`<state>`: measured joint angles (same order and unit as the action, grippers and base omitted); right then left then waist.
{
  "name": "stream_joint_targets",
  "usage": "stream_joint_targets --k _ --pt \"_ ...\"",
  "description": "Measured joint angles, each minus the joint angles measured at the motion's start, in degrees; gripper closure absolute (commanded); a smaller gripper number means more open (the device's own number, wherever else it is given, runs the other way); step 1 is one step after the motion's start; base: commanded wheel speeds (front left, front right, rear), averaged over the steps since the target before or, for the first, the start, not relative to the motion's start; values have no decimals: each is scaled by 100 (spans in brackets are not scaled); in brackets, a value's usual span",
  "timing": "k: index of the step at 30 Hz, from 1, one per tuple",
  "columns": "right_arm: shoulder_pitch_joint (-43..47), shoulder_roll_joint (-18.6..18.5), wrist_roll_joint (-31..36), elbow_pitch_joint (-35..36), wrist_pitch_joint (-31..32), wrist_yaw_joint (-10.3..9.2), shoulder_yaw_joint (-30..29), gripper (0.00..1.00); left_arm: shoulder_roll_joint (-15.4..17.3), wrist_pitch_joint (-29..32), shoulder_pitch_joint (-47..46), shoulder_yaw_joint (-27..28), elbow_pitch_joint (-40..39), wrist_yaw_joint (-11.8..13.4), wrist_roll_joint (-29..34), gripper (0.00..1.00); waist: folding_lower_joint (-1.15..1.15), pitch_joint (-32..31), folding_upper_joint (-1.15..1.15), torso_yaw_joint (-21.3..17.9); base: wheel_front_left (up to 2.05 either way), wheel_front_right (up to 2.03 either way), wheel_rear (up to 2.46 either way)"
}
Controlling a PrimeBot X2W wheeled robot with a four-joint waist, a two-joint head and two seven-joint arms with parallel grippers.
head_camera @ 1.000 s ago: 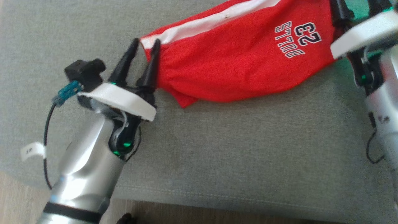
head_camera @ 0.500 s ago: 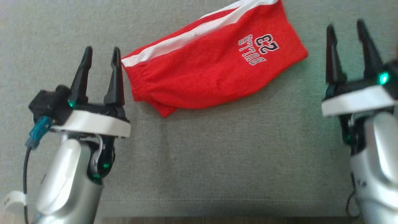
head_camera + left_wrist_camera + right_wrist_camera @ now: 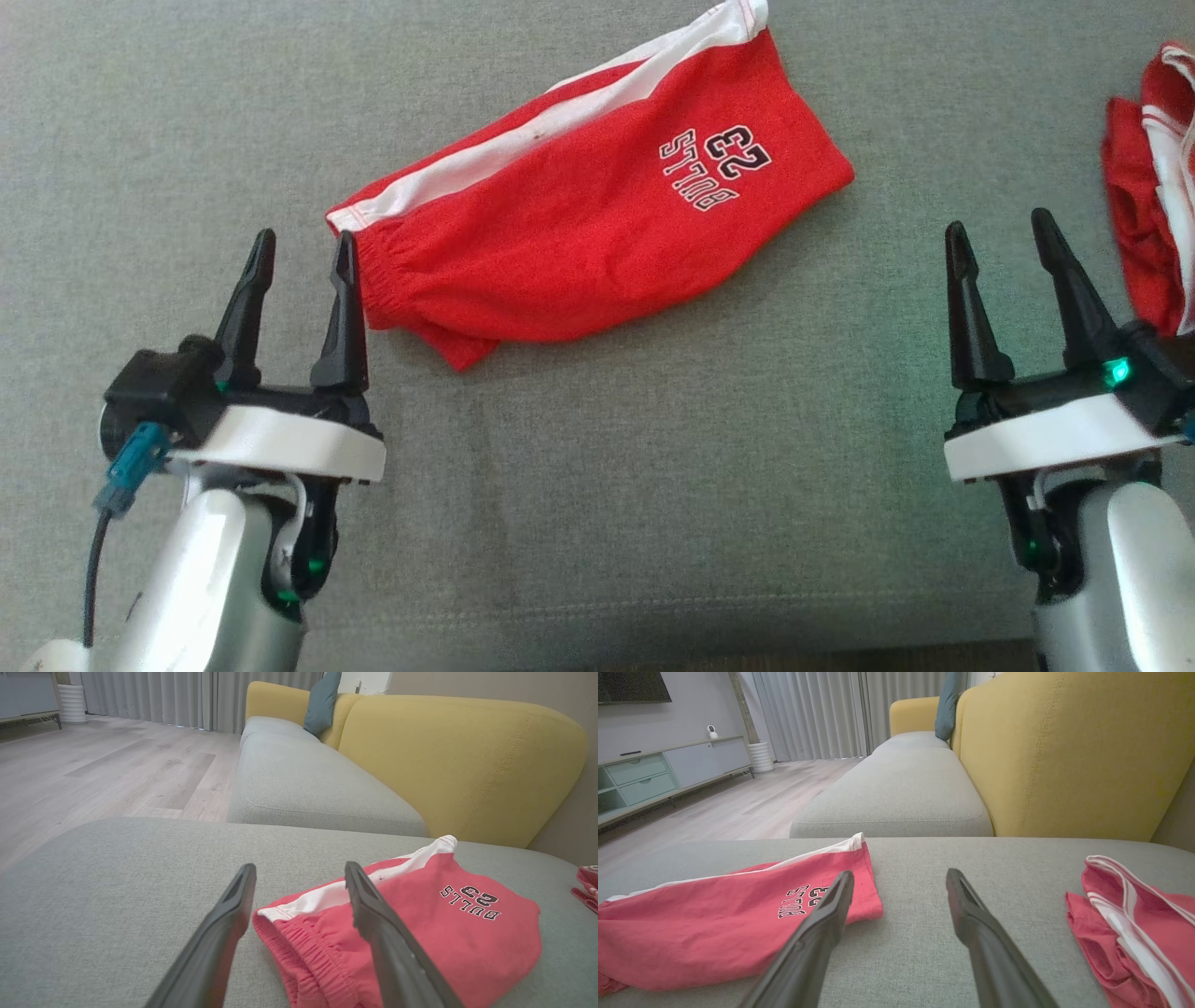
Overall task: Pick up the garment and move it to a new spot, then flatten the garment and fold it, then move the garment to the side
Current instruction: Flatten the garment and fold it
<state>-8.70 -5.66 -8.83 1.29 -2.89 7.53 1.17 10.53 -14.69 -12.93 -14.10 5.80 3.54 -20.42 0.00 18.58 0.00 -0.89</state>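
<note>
The garment is a pair of red shorts with a white side stripe and a "BULLS 23" print, lying folded and flat on the grey sofa cushion. My left gripper stands open, its right finger close beside the elastic waistband end. In the left wrist view that gripper is open and empty, with the garment just ahead to the right. My right gripper is open and empty, well apart from the shorts' leg end. From the right wrist, the garment lies left of the open gripper.
A second red and white garment lies folded at the cushion's right edge. A yellow backrest rises behind the cushion. Further along are another grey seat, a teal pillow and wooden floor.
The head camera has pulled back and the whole view has shifted. Both grippers have drawn back from the garment's ends; the right one, which was over its right end, now stands clear.
</note>
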Motion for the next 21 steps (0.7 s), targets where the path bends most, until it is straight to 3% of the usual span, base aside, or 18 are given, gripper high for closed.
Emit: stream_joint_targets --k 15,21 --pt "2 13 31 207 224 0 -121 0 -103 0 -13 56 1 -59 77 0 0 94 0 113 0 0 0" --pt "-509 -203 -198 -383 602 0 27 0 -202 0 -163 71 -18 -160 127 0 0 325 0 238 0 0 0"
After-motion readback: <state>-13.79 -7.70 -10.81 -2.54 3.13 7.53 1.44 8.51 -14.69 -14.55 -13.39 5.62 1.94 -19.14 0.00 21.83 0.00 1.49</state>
